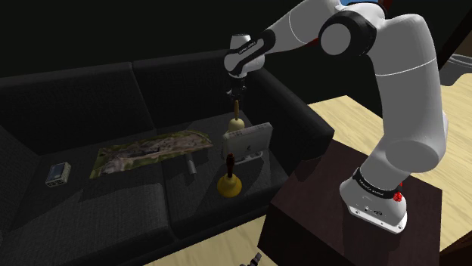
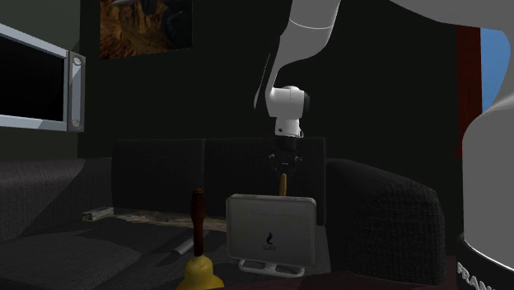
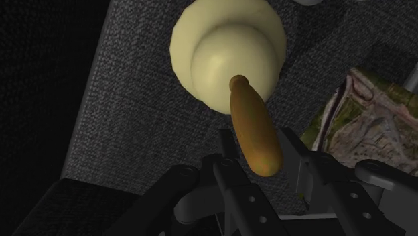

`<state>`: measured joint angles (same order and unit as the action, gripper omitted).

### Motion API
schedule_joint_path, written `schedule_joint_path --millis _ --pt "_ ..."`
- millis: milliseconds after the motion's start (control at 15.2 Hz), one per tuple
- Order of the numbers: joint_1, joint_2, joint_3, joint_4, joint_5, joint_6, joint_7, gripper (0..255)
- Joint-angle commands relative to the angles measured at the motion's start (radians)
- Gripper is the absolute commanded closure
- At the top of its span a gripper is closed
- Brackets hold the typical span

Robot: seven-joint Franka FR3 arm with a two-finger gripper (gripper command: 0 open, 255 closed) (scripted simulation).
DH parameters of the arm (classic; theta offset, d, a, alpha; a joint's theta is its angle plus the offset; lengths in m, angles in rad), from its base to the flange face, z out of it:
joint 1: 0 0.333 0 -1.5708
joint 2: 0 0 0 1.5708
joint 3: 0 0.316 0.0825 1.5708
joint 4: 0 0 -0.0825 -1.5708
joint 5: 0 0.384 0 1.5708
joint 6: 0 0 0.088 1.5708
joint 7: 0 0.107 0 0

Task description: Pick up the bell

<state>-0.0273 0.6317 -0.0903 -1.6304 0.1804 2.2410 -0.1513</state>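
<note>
My open gripper is at the cream bell with a brown wooden handle, just behind the white boxy device on the black sofa. The handle sits skewed; gripping it so and lifting fast, I risk it swivelling loose.

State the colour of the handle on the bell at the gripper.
The handle of the bell is orange-brown; wrist view shows it best.

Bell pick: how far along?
Done: the approach. The gripper is at the top of the bell, right on its brown handle. In hand: the grasp, though it hasn't closed yet. Left: the lift. The bell sits low behind the white box, with no clear rise showing.
</note>
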Motion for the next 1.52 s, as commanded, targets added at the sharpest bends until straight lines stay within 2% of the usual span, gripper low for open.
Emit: schedule_joint_path --millis 0,330,1452 --pt "0.000 0.001 0.000 0.000 0.000 0.000 0.000 255" --pt "0.000 -0.001 0.000 -0.003 0.000 0.001 0.000 255" --pt "0.005 -0.107 -0.012 0.041 -0.020 -0.148 0.022 255"
